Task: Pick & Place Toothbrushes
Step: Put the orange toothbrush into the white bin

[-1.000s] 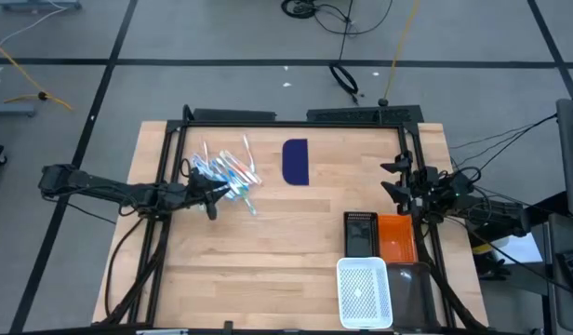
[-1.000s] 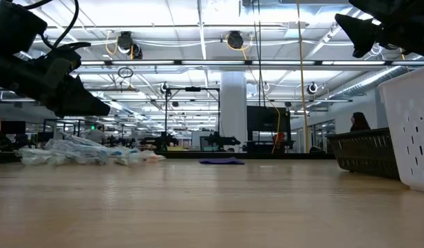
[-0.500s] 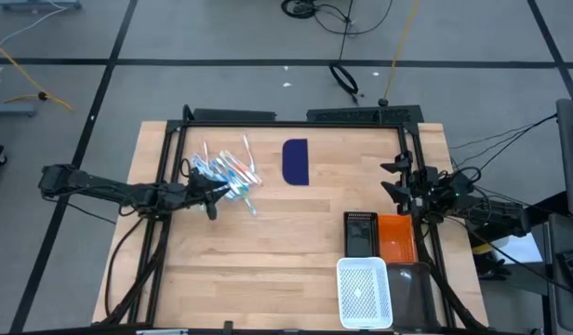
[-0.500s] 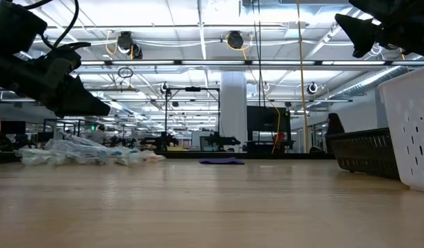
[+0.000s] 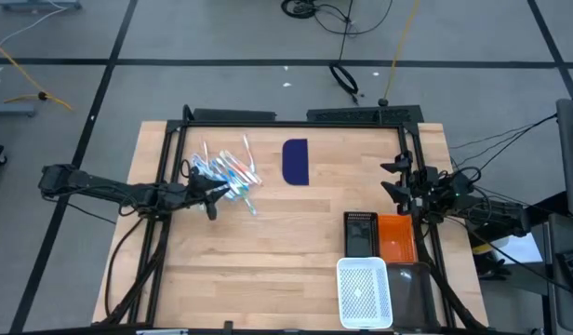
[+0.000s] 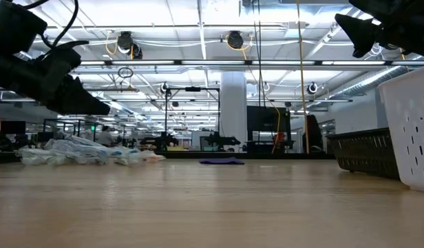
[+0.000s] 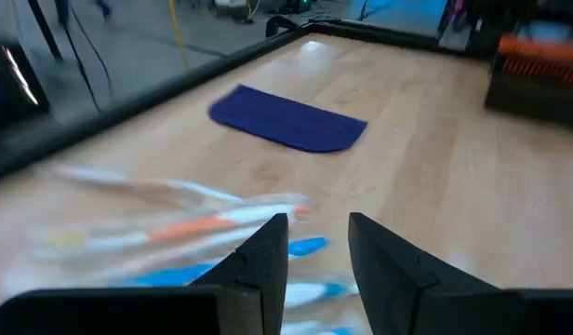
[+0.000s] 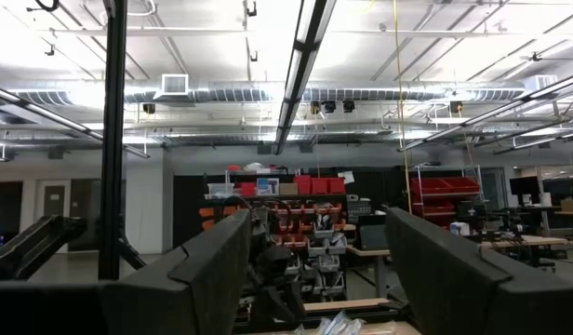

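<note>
So the toothbrushes [image 5: 226, 173] sit piled at the table's back left — left gripper [image 5: 215, 191] hovers just beside them, fingers parted, seemingly empty. Right gripper [image 5: 394, 180] waits spread wide at the right edge.

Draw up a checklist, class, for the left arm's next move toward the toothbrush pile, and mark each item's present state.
1. Left tool open, nothing between its fingers: ok.
2. Left tool at the toothbrushes, just beside the pile: ok.
3. One toothbrush lying apart from the others, easy to take singly: cannot tell; they overlap.
4. White basket, black bin and orange bin on the table: ok.
5. Right tool open, raised at the table's right edge, away from the pile: ok.
</note>
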